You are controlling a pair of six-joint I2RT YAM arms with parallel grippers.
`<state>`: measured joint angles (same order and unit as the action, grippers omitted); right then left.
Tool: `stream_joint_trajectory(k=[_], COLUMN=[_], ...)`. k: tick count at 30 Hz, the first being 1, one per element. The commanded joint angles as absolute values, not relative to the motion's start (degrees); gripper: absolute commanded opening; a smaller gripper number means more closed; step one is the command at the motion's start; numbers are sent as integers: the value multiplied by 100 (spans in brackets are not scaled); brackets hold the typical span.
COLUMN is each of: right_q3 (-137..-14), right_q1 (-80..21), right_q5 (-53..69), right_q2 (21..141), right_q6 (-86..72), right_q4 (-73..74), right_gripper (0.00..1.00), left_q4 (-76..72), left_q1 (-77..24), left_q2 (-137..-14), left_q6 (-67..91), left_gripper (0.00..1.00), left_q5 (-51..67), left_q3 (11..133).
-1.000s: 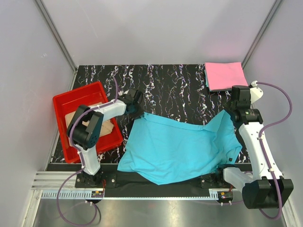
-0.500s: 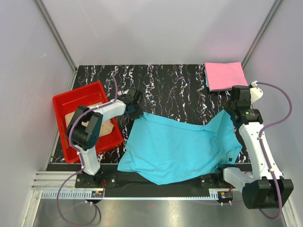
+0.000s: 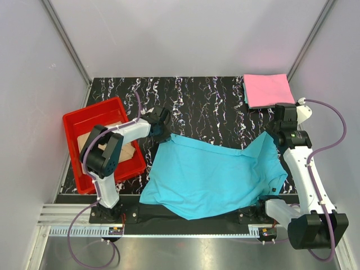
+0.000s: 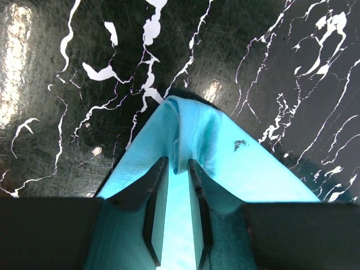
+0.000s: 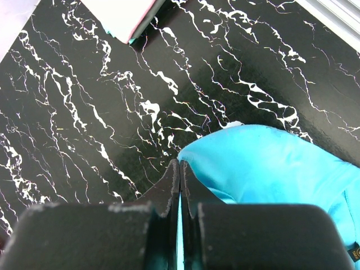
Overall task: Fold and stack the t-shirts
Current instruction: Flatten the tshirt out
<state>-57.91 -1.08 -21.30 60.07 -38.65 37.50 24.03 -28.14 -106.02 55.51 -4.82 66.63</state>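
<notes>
The turquoise t-shirt (image 3: 214, 174) lies spread and rumpled over the near half of the black marbled desk (image 3: 214, 101). It reaches from the middle toward 6 o'clock in the overhead view, and its near edge laps onto the dark strip between the arm bases.

The left hand (image 4: 177, 166) is at the shirt's 10 o'clock corner. Its fingers (image 4: 156, 197) stand a narrow gap apart with a raised ridge of turquoise cloth running between them. It seems to be pinching that fold, though the wrist view does not make the contact plain.

The right hand (image 5: 179, 169) is at the shirt's 2 o'clock corner. Its jaws are pressed together on a thin bit of the cloth, and that corner is lifted off the desk in a peak.

The pink t-shirt (image 3: 268, 90) is folded into a flat square at the desk's 1 o'clock corner, well apart from the turquoise one, and a thin teal edge shows beneath it.

The red tray (image 3: 79, 121) sits at 9 o'clock. The tan t-shirt (image 3: 107, 147) lies inside it, partly hidden by the left arm.
</notes>
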Motion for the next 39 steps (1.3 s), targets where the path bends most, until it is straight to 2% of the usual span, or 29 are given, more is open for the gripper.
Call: stream_joint_trajectory(k=[1,4,8,11,12,13,18,25,29,35,36,39], right_q3=[-5792,-5731,-5722,-5704,-5678,-5660,-5721,-6283,-7205,-9489,-10284,-12103], right_q1=[-88,-88,-88,-88,-88,-88,-79,-88,-88,-88,-88,-88], right_q5=[-2136,-2118,-2144,-2136,-2127,-2127,-2092,-2179,-2320,-2410,-2060,-2082], right_q2=[5880,5854,5862,5854,5845,5836,5845,5993,6196,6591,6879,7434], right_q6=[-3920,-3920,-3902,-3902,-3911,-3911,-3929,-3867,-3674,-3104,-2781,-2699], right_q4=[3559,3507,3524,3516,3498,3489,3524,3752,3893,3964,4225,5374], right_gripper=[0,0,0,0,0,0,0,0,0,0,0,0], left_q4=[2338,2303,2311,2294,2250,2215,2206,2820,3207,3735,3953,4262], left_q1=[-2839,-2848,-2839,-2839,-2839,-2839,-2839,-2839,-2716,-2461,-2452,-2435], left_q2=[-10643,-10661,-10679,-10661,-10661,-10652,-10460,-9363,-8606,-7779,-7683,-7402], left_q6=[5607,5599,5563,5546,5537,5520,5441,4975,4536,3982,3912,3841], left_gripper=[25,24,17,10,1,0,0,0,0,0,0,0], left_q5=[-642,-650,-668,-694,-677,-659,-624,-1010,-1589,-2248,-2337,-2470], left_q3=[6899,6908,6935,6926,6926,6926,7004,7654,8330,10316,10858,11529])
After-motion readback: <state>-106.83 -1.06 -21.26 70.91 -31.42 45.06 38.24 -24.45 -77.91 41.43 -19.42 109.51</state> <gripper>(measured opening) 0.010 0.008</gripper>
